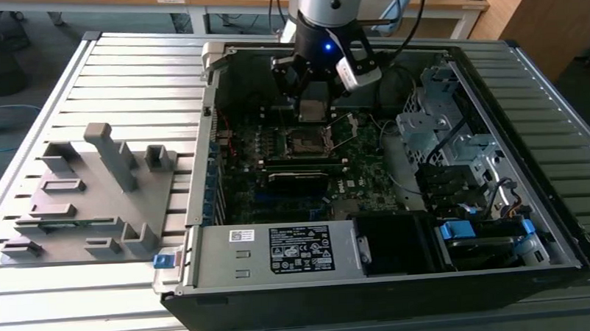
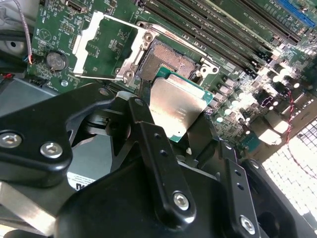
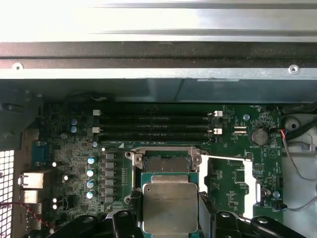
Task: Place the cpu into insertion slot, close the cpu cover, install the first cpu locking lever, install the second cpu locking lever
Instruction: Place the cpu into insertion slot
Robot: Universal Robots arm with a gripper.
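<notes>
My gripper (image 1: 313, 104) is shut on the cpu (image 1: 313, 112), a flat silver-topped square chip, and holds it just above the motherboard (image 1: 276, 188) inside the open computer case. In both wrist views the cpu (image 2: 176, 105) (image 3: 170, 207) hangs between the two black fingers (image 2: 142, 106), close over the near edge of the insertion slot (image 2: 168, 60) (image 3: 166, 163). The slot is bare, its dark contact field showing. The cpu cover (image 2: 106, 47) (image 3: 246, 181) is swung open and lies flat beside the slot. A thin metal locking lever (image 3: 225, 158) stretches along the cover's edge.
Black memory sticks (image 3: 153, 126) run along the slot's far side. The case wall (image 3: 158, 49) rises close behind them. A drive cage (image 1: 441, 123) and cables fill the exterior view's right, a power supply (image 1: 278, 248) sits in front, and a grey fixture block (image 1: 90, 195) lies outside on the slatted table.
</notes>
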